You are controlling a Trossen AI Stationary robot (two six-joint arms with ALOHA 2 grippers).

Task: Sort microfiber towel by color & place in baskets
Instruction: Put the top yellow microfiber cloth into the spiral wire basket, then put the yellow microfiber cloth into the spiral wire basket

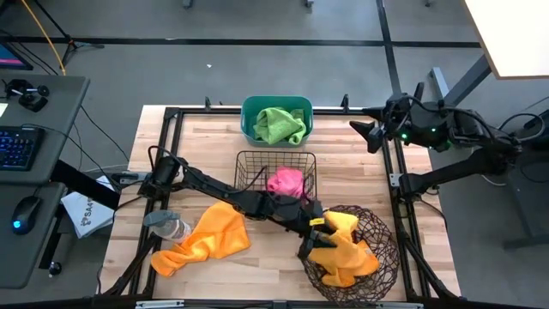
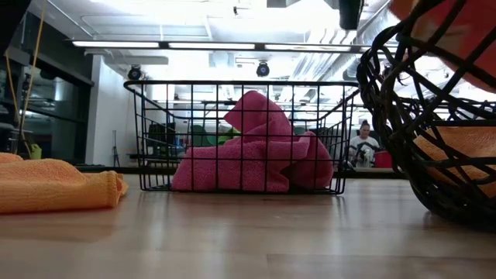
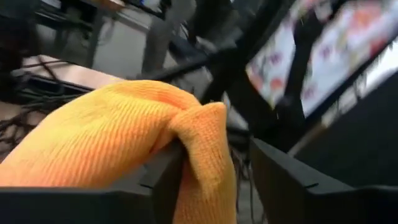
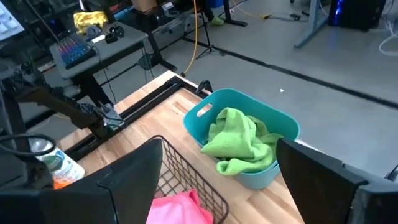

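The teal tub [image 1: 276, 106] at top centre holds a green towel [image 1: 280, 125], the black wire basket [image 1: 275, 162] mid-frame a pink towel [image 1: 286, 182], and the round brown basket [image 1: 375, 275] at lower right orange towels [image 1: 345, 257], one being let go by the left gripper [image 1: 314, 233], while the right gripper [image 1: 364, 131] hangs apart at upper right.

I take the wire-grid basket [image 1: 276, 171] as my mark, at the middle of the tabletop [image 1: 206, 146]; one towel [image 1: 286, 183] lies in it. Directly behind it, at the tabletop's far edge, stands the plastic tub [image 1: 257, 107] with another towel [image 1: 280, 125] inside. In front of it and to the right sits the round wire basket [image 1: 382, 257], holding a towel [image 1: 345, 256]; my left gripper [image 1: 314, 232] is at that basket's rim nearest the mark, letting go of this towel. In front and to the left, a fourth towel [image 1: 204, 241] lies on the tabletop, a bottle [image 1: 168, 226] just beside it. My right gripper [image 1: 367, 133] hangs behind and to the right, beside the tub, with its fingers apart.
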